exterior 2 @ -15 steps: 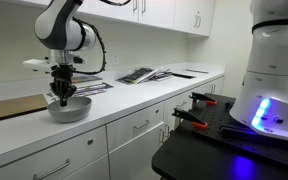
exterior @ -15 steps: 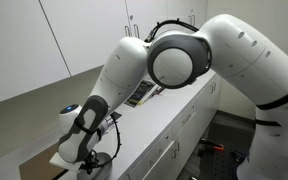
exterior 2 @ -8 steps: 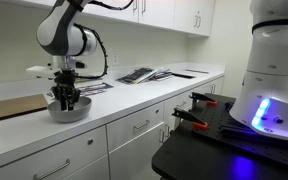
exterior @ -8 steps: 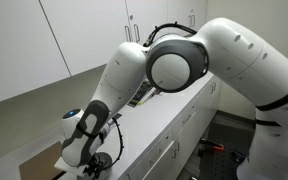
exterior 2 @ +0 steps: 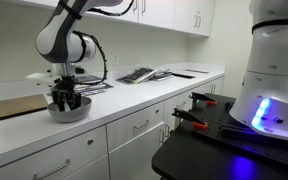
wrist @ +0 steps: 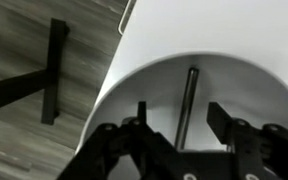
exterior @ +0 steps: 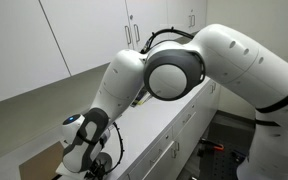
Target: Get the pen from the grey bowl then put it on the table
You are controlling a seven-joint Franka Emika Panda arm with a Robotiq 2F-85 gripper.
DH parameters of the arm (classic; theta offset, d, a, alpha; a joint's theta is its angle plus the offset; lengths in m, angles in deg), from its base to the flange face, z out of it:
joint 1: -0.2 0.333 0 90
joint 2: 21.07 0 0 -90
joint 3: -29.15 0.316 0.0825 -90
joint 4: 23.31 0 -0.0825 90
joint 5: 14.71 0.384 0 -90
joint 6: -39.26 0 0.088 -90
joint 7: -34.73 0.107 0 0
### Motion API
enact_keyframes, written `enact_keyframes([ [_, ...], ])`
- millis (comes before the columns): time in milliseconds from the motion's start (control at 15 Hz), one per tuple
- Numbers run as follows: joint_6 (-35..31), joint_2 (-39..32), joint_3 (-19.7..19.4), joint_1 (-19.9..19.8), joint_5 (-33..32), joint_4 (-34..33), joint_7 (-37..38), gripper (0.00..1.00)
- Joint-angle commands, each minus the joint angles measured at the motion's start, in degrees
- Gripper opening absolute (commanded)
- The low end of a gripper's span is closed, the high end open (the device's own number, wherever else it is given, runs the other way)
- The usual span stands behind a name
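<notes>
Ahead, pen (wrist: pixel 189 100) in grey bowl (wrist: pixel 156 85), between gripper (wrist: pixel 180 116) fingers (wrist: pixel 224 118)

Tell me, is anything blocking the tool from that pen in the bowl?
Nothing visible does. In the wrist view the pen lies bare inside the grey bowl, and the open tool hangs just over it, straddling it. To reach the table, the pen only has to clear the bowl's rim.
</notes>
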Motion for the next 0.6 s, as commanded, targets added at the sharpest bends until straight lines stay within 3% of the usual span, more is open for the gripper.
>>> enact_keyframes([
  [0,2.6,-1.4,-1.4,1.4,0.1,-2.7,1.3,0.38],
  [333,2.8,-1.0,-1.3,1.5,0.4,-3.0,1.0,0.01],
  [533,5.6,1.2,-1.6,1.6,0.2,-2.5,1.8,0.03],
])
